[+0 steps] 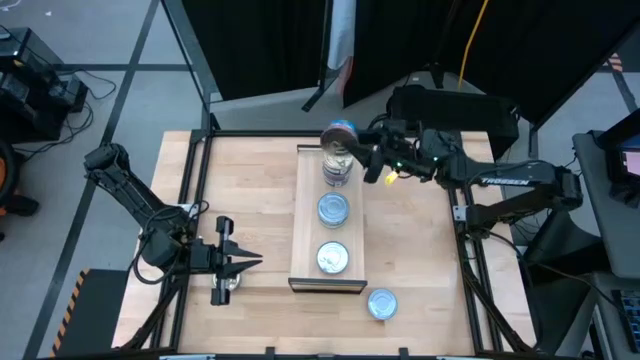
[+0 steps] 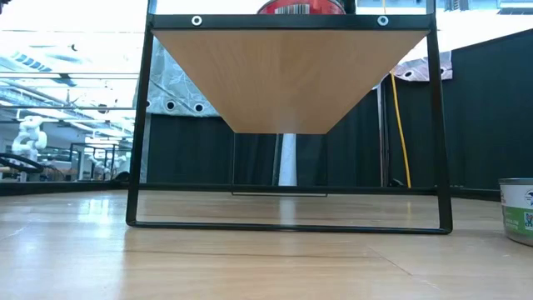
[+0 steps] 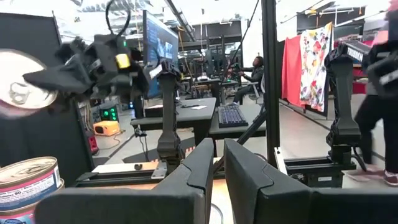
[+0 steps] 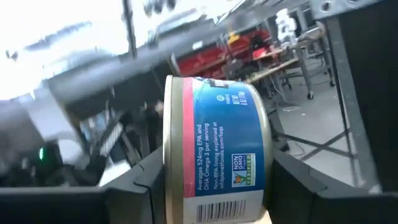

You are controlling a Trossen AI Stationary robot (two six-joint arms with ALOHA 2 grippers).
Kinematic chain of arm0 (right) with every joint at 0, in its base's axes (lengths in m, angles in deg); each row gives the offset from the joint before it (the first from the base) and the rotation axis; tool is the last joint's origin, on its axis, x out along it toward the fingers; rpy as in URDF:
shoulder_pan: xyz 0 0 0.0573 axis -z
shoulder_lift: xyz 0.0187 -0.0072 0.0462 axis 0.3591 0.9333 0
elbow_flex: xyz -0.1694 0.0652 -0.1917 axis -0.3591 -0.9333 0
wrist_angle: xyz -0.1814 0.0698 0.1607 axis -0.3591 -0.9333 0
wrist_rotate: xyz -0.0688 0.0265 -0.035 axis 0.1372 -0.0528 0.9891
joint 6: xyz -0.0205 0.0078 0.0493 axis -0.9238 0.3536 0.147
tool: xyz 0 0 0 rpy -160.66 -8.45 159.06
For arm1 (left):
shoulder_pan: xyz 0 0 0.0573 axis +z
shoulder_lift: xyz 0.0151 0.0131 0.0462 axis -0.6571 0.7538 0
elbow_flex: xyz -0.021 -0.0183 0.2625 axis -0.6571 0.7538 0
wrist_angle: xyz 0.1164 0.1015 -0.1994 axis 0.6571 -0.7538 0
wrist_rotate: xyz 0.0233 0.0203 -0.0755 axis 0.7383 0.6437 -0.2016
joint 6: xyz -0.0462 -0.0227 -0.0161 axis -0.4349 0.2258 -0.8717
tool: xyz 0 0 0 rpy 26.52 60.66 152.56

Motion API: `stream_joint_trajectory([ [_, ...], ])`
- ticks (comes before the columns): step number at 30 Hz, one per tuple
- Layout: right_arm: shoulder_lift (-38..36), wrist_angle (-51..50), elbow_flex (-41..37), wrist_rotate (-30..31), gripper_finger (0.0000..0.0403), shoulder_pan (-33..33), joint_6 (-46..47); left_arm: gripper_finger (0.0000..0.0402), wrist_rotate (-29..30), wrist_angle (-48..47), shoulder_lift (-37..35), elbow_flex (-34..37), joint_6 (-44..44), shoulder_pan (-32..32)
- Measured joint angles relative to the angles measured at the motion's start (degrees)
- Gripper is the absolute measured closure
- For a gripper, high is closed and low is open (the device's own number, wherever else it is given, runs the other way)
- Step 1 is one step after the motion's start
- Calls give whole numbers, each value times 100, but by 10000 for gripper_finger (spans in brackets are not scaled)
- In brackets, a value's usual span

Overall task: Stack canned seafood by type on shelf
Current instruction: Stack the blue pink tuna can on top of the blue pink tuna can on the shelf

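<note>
Blue tin (image 1: 340, 133) in right gripper (image 1: 352, 148)

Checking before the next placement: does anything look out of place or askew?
One can sits on the table off the shelf, just past its near end. The can in the right hand is tipped on its side over the far stack. Nothing looks spilled or damaged.

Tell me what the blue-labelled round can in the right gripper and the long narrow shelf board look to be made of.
Blue-labelled round can, held in the right gripper: apparently metal with a glossy printed paper or film label; a dull golden rim shows at its ends. Long narrow shelf board: looks like light wood with a matt finish, judging by its pale, even tone; its front edge is dark, material unclear.
</note>
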Motion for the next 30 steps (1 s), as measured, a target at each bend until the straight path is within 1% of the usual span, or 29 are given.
stream_joint_trajectory([
  [3, 33, 823, -529, -6, 216, 139, 678, 359, 0, 5, 1, 0, 3, 0],
  [5, 33, 995, -757, -6, 216, 207, 946, 359, -2, 6, 2, 0, 49, 0],
  [9, 36, 978, -958, 144, 216, 248, 1123, 359, 0, 21, 2, 0, 111, 0],
  [19, 81, 771, -958, -44, 215, 229, 1530, 359, 0, 60, 2, 2, 116, 7],
  [30, 120, 700, -952, -51, 215, 166, 1719, 359, 0, 60, 2, 2, 109, 7],
])
